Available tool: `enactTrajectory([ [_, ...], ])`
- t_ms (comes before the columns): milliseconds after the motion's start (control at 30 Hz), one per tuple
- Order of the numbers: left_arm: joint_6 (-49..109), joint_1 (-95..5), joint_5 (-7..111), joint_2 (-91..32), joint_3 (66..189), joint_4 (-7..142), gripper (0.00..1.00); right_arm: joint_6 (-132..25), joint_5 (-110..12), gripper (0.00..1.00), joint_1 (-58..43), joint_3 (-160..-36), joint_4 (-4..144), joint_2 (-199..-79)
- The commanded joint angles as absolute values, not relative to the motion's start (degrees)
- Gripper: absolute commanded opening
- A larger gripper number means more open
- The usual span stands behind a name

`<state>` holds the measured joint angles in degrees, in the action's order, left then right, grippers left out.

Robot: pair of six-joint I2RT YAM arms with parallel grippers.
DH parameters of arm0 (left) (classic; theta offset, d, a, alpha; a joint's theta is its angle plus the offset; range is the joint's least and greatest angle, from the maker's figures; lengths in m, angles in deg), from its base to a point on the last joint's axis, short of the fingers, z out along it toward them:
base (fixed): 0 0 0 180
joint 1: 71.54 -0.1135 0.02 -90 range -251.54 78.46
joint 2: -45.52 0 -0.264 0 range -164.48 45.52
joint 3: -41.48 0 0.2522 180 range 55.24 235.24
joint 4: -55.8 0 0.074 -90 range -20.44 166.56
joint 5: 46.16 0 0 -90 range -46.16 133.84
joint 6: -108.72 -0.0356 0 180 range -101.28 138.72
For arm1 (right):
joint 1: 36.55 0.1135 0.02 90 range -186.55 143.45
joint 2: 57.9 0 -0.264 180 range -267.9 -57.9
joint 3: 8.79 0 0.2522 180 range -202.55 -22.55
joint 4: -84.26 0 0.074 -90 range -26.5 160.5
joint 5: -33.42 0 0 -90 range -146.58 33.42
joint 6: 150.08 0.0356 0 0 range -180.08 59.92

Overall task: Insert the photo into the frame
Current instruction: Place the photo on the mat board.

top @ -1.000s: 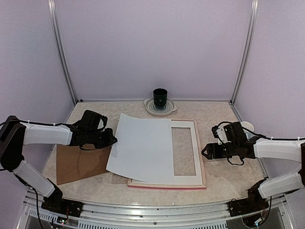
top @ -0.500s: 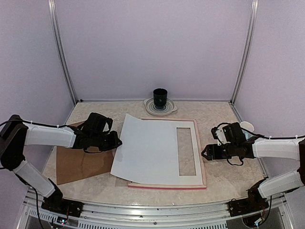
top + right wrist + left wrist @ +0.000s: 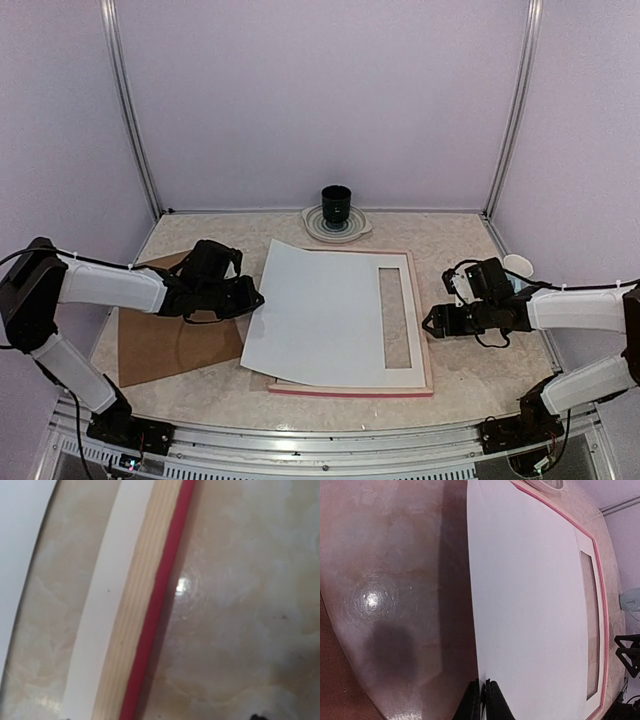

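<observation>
**Photo seating — status and handling**

The photo (image 3: 320, 315) lies plain white side up across the frame (image 3: 350, 390), which rests back-up on the counter (image 3: 470, 370). It covers most of the mat (image 3: 414, 320), and only a narrow strip of the cut-out shows at the right. The photo's left edge overhangs the frame rim and is raised off the counter.

The left jaws are closed to a thin slit on that left edge. In the left wrist view the sheet's edge runs straight into the slit, so I read this as a pinch on the photo. The right jaws stand wide apart beside the frame's right rim and hold nothing.

Handling, as I judge it:
- The photo is light, thin and limp, and it bows where it is unsupported.
- It will slide easily over the mat and crease under any sideways load.
- Hold it at the margin only, mid-edge, with a shallow bite.
- Lower it flat before release — do not push it edge-on.
</observation>
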<state>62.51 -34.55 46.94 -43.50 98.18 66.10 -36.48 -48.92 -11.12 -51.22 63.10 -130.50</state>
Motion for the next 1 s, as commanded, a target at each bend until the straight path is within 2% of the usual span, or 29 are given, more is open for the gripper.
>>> enactTrajectory([
  [0, 64.72, -33.54, 45.98, -44.25, 98.56, 62.8, 0.08, -36.01, -48.88, 0.77, -10.62, -52.08, 63.45, -131.6],
  [967, 73.24, -28.11, 39.36, -46.01, 94.87, 53.64, 0.02, -35.91, -45.65, 0.77, -10.62, -51.82, 64.83, -133.53],
])
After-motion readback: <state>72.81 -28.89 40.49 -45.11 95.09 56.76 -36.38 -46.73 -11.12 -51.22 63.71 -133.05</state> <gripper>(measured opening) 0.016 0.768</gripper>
